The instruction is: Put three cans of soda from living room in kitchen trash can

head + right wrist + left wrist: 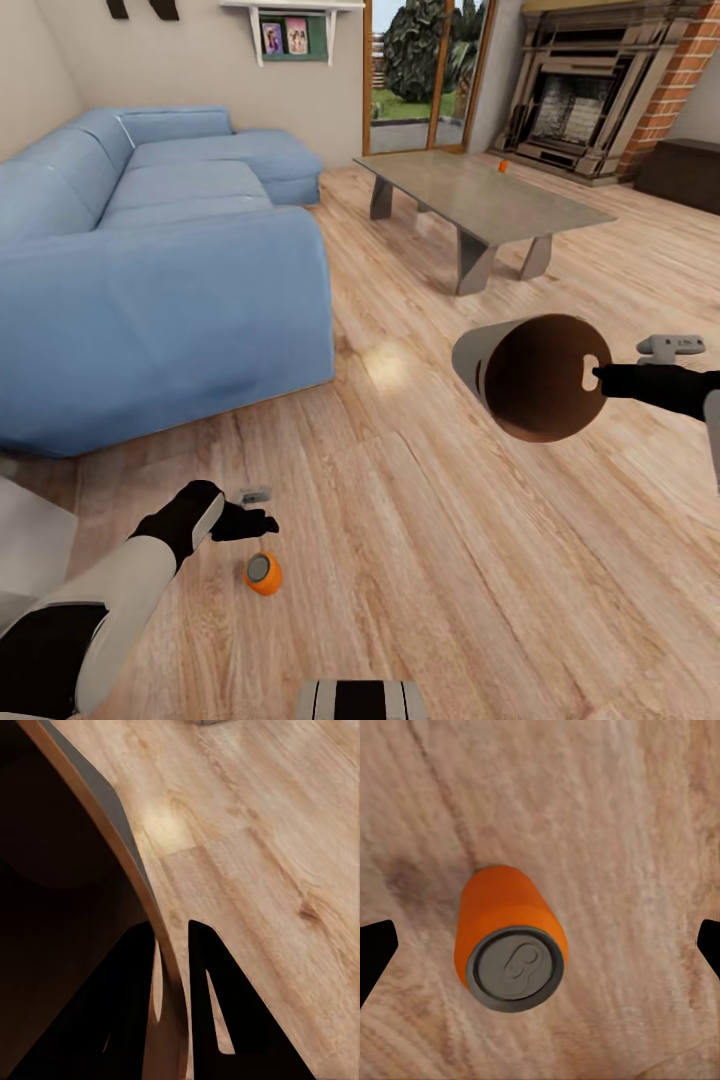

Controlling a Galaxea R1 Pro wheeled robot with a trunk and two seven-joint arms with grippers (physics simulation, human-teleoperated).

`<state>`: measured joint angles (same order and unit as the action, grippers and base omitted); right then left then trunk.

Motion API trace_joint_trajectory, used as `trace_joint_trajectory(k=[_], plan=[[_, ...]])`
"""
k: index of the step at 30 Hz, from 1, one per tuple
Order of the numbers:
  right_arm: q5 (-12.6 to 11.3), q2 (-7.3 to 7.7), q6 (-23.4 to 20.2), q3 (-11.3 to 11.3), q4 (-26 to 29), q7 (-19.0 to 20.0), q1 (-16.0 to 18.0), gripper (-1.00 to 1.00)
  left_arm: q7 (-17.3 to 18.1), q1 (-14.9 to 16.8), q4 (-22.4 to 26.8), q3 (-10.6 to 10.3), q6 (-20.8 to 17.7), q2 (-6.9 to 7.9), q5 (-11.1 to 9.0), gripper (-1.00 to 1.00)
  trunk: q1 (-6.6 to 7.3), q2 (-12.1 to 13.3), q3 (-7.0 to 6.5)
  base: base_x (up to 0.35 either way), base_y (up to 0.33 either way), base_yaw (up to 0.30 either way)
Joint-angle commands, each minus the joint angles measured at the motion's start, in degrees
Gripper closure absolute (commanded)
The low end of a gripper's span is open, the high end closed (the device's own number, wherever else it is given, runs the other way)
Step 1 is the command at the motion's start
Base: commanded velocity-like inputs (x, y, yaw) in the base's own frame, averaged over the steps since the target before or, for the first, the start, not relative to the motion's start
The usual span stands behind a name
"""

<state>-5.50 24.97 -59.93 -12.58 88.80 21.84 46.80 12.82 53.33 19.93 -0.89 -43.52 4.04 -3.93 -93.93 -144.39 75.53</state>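
An orange soda can (264, 574) with a silver top stands upright on the wood floor, just below my left gripper (255, 515). In the left wrist view the same can (508, 937) sits between the two dark fingertips (376, 949), which stand wide apart, so that gripper is open. A second orange can (502, 166) stands on the grey coffee table (500, 205). My right gripper (603, 378) is shut on the rim of the grey trash can (530, 375), held in the air on its side with its brown inside facing me. The fingers (217, 997) straddle the rim (161, 960).
A blue sofa (150, 260) fills the left side. The brick fireplace (600, 90) and a dark bench (680, 172) stand at the back right, glass doors (425, 70) behind the table. Open wood floor lies between the sofa and the table.
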Motion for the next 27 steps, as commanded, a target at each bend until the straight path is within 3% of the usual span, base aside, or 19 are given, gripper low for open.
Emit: trace_joint_trajectory(k=[1, 8, 17, 27], plan=[[-0.89, 0.00, -0.07, 0.11, 0.04, 0.14, 0.04, 1.00, 0.00, -0.02, 0.01, 0.01, 0.16, 0.00, 0.02, -1.00, -0.01, -0.02, 0.22, 0.000, 0.000, 0.000], [-0.89, -0.23, -0.07, 2.00, 1.55, 0.12, 0.04, 1.00, 0.04, -0.54, -0.05, 0.01, 0.85, 0.00, -0.16, -1.00, -0.19, -0.12, 1.77, 0.000, 0.000, 0.000], [-0.91, -2.87, -0.07, 3.69, 1.80, -3.62, 0.04, 1.00, 0.10, -1.62, 0.00, -0.05, 1.05, 0.00, -0.05, -1.00, -0.42, -0.24, 3.76, 0.000, 0.000, 0.000], [-0.92, -3.33, -0.07, 5.19, 1.81, -4.79, 0.04, 1.00, 0.18, -1.73, -0.06, -0.04, 2.01, 0.00, 0.08, -1.00, -0.63, -0.34, 5.54, 0.000, 0.000, 0.000]])
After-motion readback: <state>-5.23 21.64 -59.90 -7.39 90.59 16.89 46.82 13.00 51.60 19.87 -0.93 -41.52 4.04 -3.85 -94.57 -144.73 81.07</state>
